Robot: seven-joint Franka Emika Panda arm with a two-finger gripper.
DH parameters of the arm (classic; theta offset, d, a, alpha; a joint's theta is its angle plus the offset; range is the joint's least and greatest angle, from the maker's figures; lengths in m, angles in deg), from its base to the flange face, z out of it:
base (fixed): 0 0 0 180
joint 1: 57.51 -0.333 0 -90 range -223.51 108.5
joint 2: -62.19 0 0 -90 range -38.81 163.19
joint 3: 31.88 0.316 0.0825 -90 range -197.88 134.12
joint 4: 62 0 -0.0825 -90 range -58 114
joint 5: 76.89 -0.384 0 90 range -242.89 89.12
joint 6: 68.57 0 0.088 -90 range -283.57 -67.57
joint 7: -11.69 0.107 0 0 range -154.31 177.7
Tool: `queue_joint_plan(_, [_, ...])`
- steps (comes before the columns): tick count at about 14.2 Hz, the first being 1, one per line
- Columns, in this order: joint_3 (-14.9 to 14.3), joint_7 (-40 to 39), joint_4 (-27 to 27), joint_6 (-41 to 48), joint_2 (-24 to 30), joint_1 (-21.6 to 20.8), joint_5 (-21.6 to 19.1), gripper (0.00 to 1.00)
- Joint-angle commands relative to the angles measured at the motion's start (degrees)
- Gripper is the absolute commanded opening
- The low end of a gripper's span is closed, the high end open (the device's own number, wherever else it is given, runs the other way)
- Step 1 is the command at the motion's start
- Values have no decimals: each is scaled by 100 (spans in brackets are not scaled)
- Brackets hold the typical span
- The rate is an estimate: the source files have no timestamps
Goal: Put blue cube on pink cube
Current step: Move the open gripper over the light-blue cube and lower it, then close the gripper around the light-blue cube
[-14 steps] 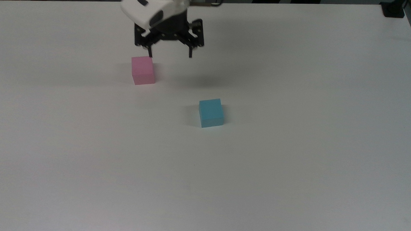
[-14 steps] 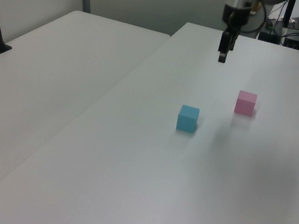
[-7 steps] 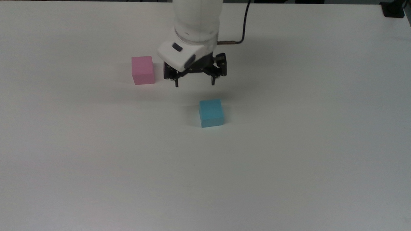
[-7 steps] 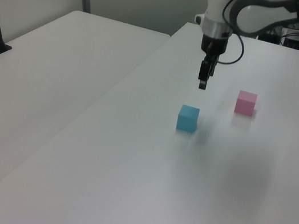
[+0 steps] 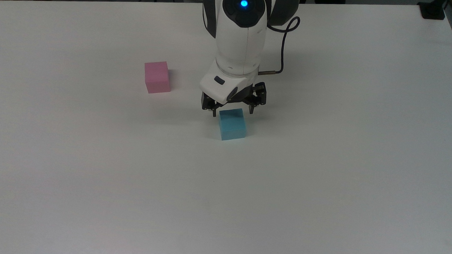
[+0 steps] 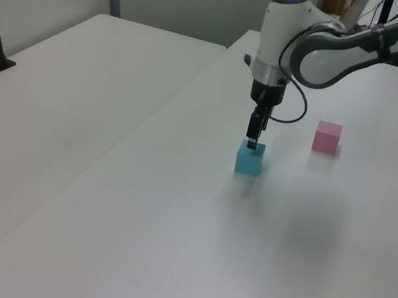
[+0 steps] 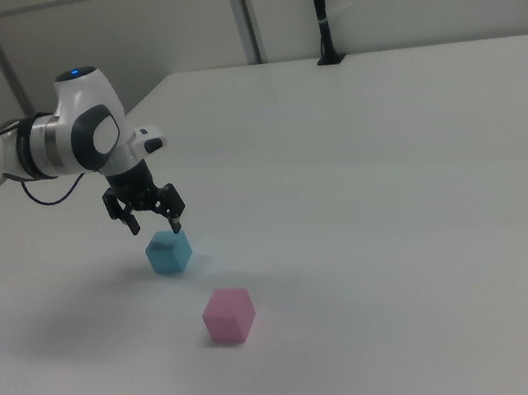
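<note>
Since prior frame gripper [image 5: 232, 111] travelled from beside pink cube [image 5: 157, 77] to above blue cube [image 5: 232, 124] | fingers spread, empty | blue cube on table [image 5: 322, 164], well apart from pink | risk: off-centre descent could nudge cube.

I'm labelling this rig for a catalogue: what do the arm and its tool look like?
The arm has rounded glossy white shells with dark grey joint bands and a lit blue dot on top. A black cable loops beside the wrist. The tool is a black two-finger unit under a white housing.
</note>
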Motion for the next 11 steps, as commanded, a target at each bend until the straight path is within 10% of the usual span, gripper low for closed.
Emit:
queue_joint_plan(1, [-8, 157, 99, -162, -51, -96, 39, 100])
queue_joint_plan(7, [-8, 157, 73, -171, -209, -96, 276, 100])
queue_joint_plan(11, [-8, 183, 73, -328, -323, -105, 285, 83])
